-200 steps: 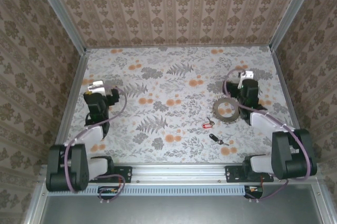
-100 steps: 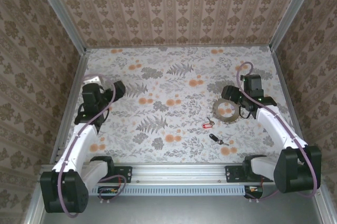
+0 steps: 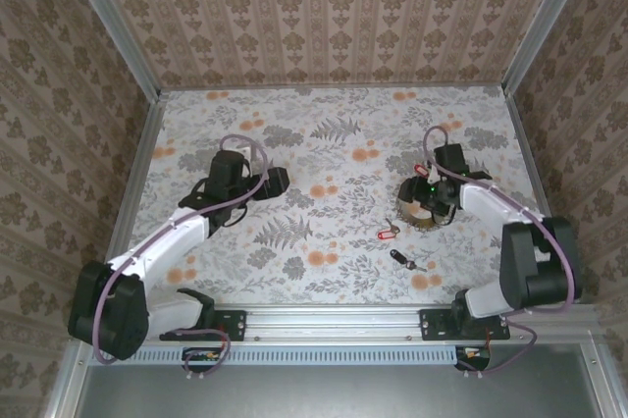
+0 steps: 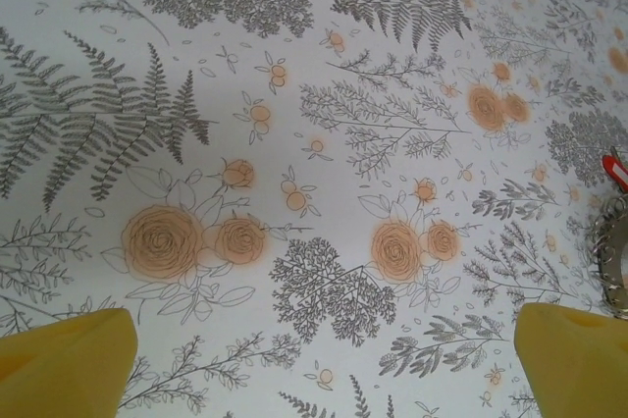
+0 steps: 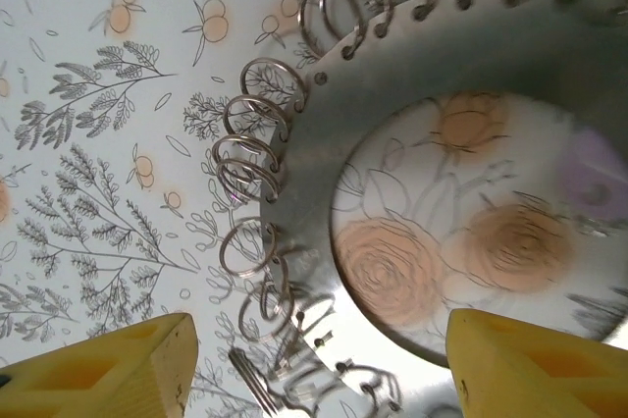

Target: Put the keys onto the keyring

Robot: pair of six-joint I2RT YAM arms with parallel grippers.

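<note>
Lying beneath the right gripper point(image 5: 319, 369), the keyring point(image 5: 461, 45) has only its rim between spread jaws.

Both arms stretched forward, left tool point(image 3: 280, 181) and right tool point(image 3: 425, 202) angled down, fingers point(image 4: 69, 354) wide apart.

keyring point(image 5: 312, 212): flat sheet metal, satin grey, dull sheen, holes punched at the rim; thin wire coils point(image 5: 257, 158) through those holes from 12 to 7 o'clock, bright and glossy; table cover point(image 4: 324, 94): smooth, matt floral print, cloth or paper cannot be told; right gripper point(image 5: 319, 369) fingers point(image 5: 118, 369) and left gripper point(image 4: 324, 359) fingers point(image 4: 69, 359): yellow, matt, plastic-looking; top view: key with red tag point(image 3: 386, 235) at 8 o'clock of the ring, glossy plastic; key with black head point(image 3: 397, 257) at 7 o'clock, dark plastic; frame rail point(image 3: 334, 318): bare pale metal, dull.
</note>
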